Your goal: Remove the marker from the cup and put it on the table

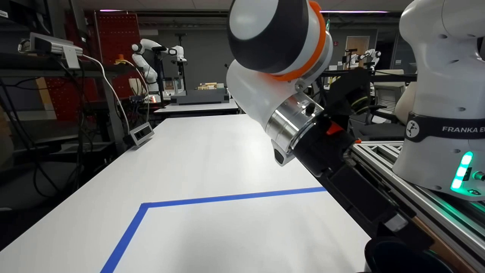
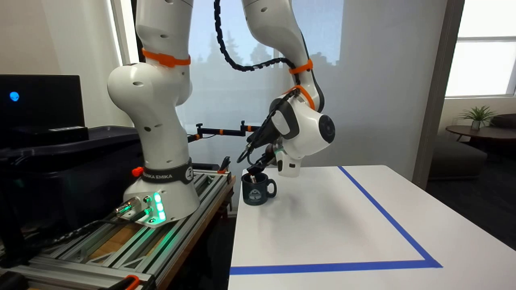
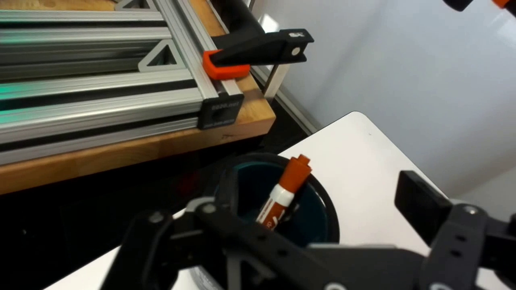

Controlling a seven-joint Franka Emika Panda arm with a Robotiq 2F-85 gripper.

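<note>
The dark cup (image 2: 254, 195) stands upright near the edge of the white table (image 2: 322, 229); in an exterior view only its rim and inside (image 1: 398, 258) show at the bottom. An orange-red marker with a white band (image 3: 282, 193) leans inside the cup in the wrist view, cap end up at the rim; its lower end is hidden. A little of it shows in an exterior view (image 2: 253, 179). My gripper (image 3: 324, 194) is open and tilted just above the cup (image 3: 314, 209). The marker lies between the fingers, nearer the left one, and is not gripped.
An aluminium-profile base (image 3: 100, 96) with a black and orange clamp (image 3: 258, 50) stands beside the table, across a dark gap. Blue tape (image 2: 342, 266) marks the table top. A small grey device (image 1: 141, 133) sits at the table's far edge.
</note>
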